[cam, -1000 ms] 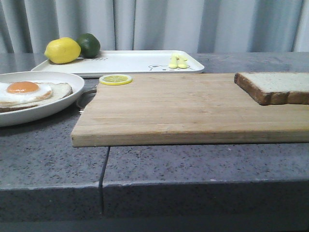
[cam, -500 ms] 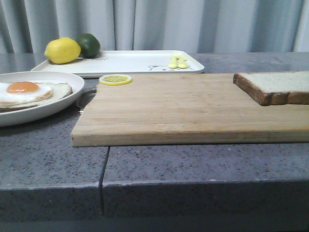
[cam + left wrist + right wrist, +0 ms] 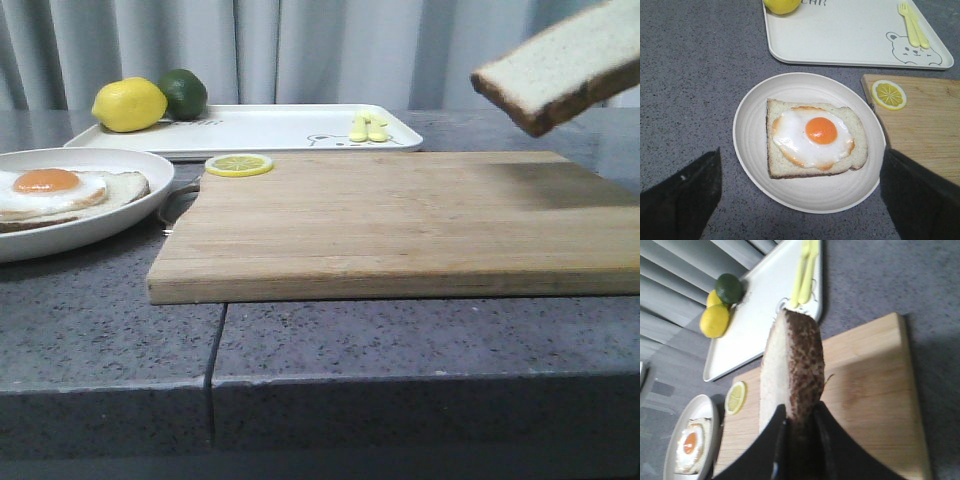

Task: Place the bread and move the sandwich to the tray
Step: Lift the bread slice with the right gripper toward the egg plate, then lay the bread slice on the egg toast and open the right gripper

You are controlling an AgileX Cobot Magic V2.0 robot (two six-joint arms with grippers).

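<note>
The right gripper (image 3: pixel 796 427) pinches the bread (image 3: pixel 560 62), tilted at the front view's upper right above the cutting board (image 3: pixel 400 220). The left gripper (image 3: pixel 800 185) spreads wide over the sandwich (image 3: pixel 815 137) on its plate (image 3: pixel 755 150), lower centre; the tray (image 3: pixel 270 128) sits upper right in the left wrist view.

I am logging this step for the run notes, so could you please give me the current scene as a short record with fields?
bread: thick slice clamped between the right gripper fingers, tilted in the air above the cutting board
sandwich: egg-topped slice lying on the round plate, uncovered
left gripper: open, hovering over the plate
tray: behind the board, holding a lemon, a lime and yellow cutlery
lemon slice: at the board's far left corner
</note>
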